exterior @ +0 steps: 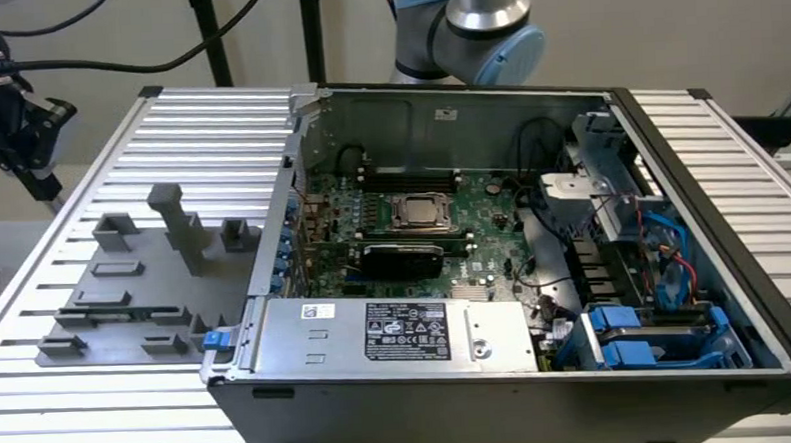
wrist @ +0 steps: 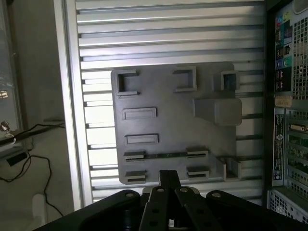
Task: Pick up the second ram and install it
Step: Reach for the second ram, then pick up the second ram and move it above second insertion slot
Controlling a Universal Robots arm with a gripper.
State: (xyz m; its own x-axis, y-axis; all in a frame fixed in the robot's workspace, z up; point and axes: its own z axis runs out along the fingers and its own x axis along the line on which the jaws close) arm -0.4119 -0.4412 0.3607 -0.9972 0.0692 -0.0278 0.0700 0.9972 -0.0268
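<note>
From where I stand, the second ram [wrist: 166, 155] lies as a thin strip low in the grey fixture plate [wrist: 173, 120] on the desk [exterior: 191, 120]. It is bridged between two holder blocks [wrist: 134, 155] at the plate's near edge in the exterior view. The hand [wrist: 168, 174] hangs above that edge. It is shut, and I see nothing in its grasp.

I'd say the worry is how little of the strip stands proud. If the hand comes down slightly off line, it could strike a block or pinch the strip crooked. The tall post [exterior: 176, 226] stands close by. The memory slots [exterior: 408, 176] lie deep inside the computer case [exterior: 458, 109] among cables, so a tilted strip could jam.
</note>
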